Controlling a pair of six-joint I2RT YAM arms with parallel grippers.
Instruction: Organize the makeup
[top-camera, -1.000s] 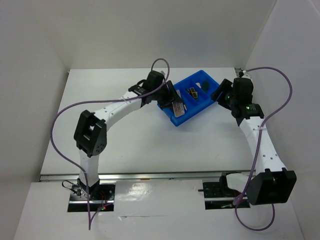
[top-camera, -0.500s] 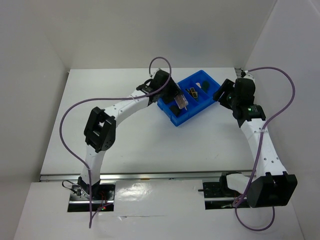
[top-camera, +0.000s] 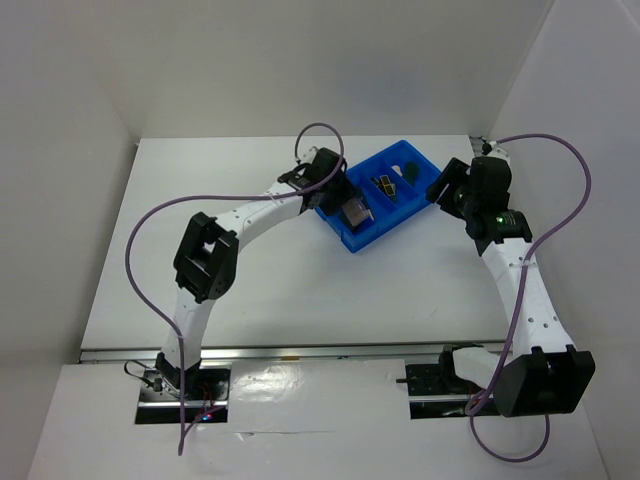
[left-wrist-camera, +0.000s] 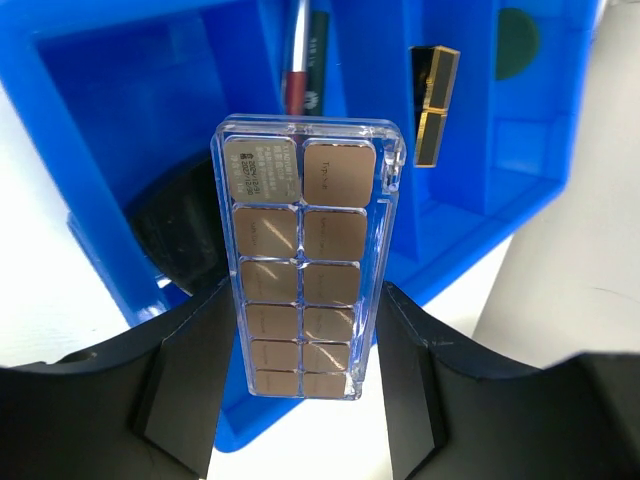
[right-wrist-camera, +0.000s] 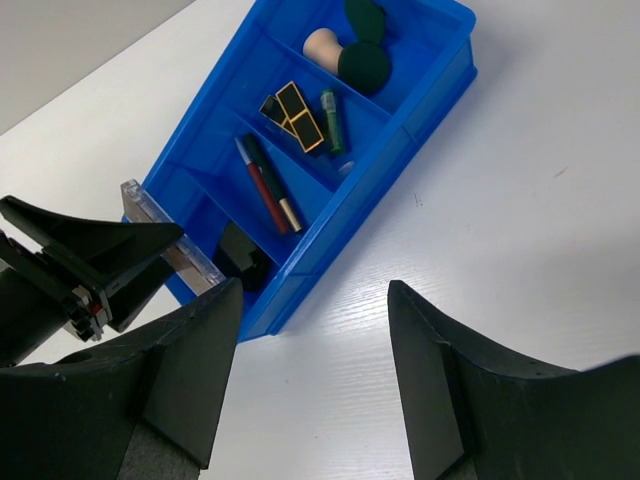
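Note:
My left gripper is shut on the pinkish glitter strip, a clear case of bronze squares. It holds the strip over the near-left compartment of the blue tray. Below it lies the black square compact. The tray also holds thin pencils, gold-black lipsticks, a green tube, a beige sponge, a green sponge and a green jar. My right gripper is open and empty above the table right of the tray.
The blue tray stands slantwise at the back of the white table, between the two grippers. White walls close the table on the left, back and right.
The left arm's elbow has swung right and toward the tray while its gripper kept the strip over the tray's near-left end. The right arm has barely moved.

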